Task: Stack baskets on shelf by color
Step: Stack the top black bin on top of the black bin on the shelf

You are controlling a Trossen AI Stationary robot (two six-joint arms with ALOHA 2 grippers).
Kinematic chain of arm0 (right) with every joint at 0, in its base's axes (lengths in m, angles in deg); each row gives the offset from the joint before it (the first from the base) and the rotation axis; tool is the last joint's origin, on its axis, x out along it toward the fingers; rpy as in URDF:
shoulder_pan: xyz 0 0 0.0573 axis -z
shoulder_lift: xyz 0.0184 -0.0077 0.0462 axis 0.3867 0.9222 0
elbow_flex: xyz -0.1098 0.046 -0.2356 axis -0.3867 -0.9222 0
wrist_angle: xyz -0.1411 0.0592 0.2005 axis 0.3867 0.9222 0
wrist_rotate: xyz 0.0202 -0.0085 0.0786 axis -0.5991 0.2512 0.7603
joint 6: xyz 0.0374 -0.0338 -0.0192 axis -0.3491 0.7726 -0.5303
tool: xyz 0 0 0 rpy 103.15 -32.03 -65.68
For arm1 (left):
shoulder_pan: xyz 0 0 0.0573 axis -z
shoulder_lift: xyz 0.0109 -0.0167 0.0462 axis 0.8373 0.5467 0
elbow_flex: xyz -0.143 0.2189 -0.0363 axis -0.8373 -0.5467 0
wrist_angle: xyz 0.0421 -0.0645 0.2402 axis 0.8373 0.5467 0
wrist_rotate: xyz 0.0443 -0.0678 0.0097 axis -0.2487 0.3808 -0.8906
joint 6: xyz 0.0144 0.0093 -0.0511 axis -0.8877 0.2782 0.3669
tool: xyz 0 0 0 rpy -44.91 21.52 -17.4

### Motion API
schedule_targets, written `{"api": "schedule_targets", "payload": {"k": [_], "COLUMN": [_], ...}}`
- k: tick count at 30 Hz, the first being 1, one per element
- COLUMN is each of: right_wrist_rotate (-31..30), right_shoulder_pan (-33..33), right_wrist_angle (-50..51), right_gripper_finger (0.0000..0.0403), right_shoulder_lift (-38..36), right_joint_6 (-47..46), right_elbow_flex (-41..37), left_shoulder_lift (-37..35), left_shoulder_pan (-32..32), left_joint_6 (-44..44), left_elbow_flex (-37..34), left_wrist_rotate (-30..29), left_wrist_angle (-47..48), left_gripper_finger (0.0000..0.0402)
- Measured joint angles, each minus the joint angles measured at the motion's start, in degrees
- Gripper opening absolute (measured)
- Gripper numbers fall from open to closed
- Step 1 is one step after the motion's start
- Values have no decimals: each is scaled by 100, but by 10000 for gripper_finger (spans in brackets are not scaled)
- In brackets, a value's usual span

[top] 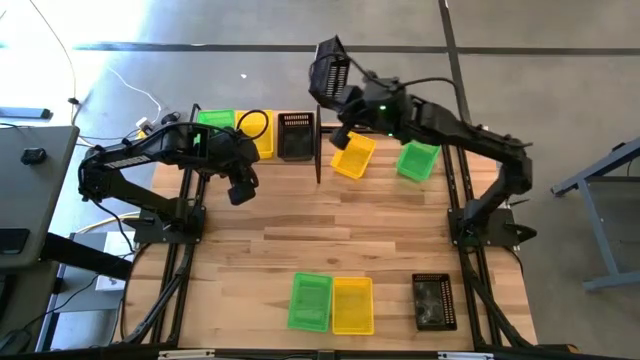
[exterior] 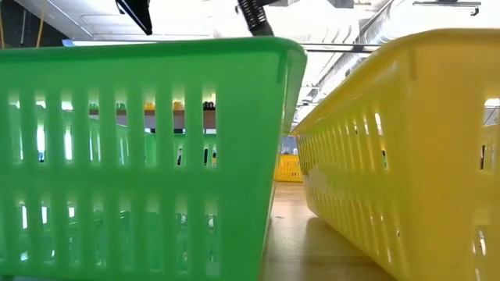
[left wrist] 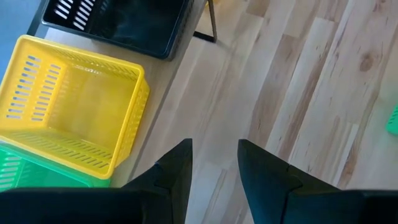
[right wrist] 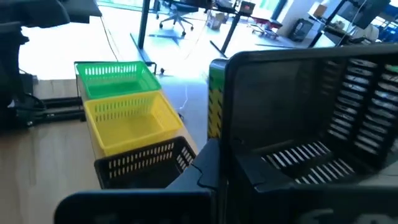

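On the shelf [top: 318, 150] at the table's far left stand a green basket [top: 215, 120], a yellow basket [top: 258, 138] and a black basket [top: 295, 135] in a row. My right gripper [top: 338, 92] is shut on a second black basket [top: 329, 66], held high beside the shelf's right upright. A yellow basket [top: 352, 156] and a green basket [top: 417, 160] lie loose at the far right. My left gripper [left wrist: 214, 149] hangs open above bare table in front of the shelf, holding nothing. My right gripper holds the black basket by one of its walls near the rim [right wrist: 249, 155]; its own body hides exactly how the fingers lie. It comes at the basket nearly level from the table's right. The basket is lifted clear and tipped, its open side [right wrist: 311, 112] turned toward the wrist camera.
Along the near edge stand a green basket [top: 310, 300], a yellow basket [top: 352, 305] and a black basket [top: 433, 300]; the first two fill the low view. The shelf's black upright [left wrist: 211, 18] rises beside the shelved black basket. Bare wood lies mid-table.
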State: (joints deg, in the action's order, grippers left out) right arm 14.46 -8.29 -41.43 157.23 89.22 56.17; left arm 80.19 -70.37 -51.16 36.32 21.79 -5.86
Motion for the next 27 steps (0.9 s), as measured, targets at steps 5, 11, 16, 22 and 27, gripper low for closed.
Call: {"api": "schedule_targets", "payload": {"k": [5, 11, 16, 22, 27], "right_wrist_rotate": [43, 32, 23, 185, 339], "right_shoulder_pan": [-42, -199, -323, -476, -589], "right_wrist_angle": [251, 1166, 1960, 2384, 2471], "right_gripper_finger": [0, 0, 0, 0, 0], "right_shoulder_lift": [534, 1232, 1764, 2103, 2221], "right_joint_6": [11, -37, -176, -314, -323], "right_elbow_flex": [547, 1572, 2315, 2553, 2512], "left_shoulder_lift": [0, -2, -2, -2, -2], "left_shoulder_pan": [0, 0, 0, 0, 0], "left_joint_6": [-15, -17, -17, -17, -17], "left_elbow_flex": [0, 0, 0, 0, 0], "left_wrist_rotate": [-18, -48, -73, -85, -117], "left_wrist_angle": [2, 2, 7, 13, 22], "left_gripper_finger": [117, 117, 117, 117, 117]}}
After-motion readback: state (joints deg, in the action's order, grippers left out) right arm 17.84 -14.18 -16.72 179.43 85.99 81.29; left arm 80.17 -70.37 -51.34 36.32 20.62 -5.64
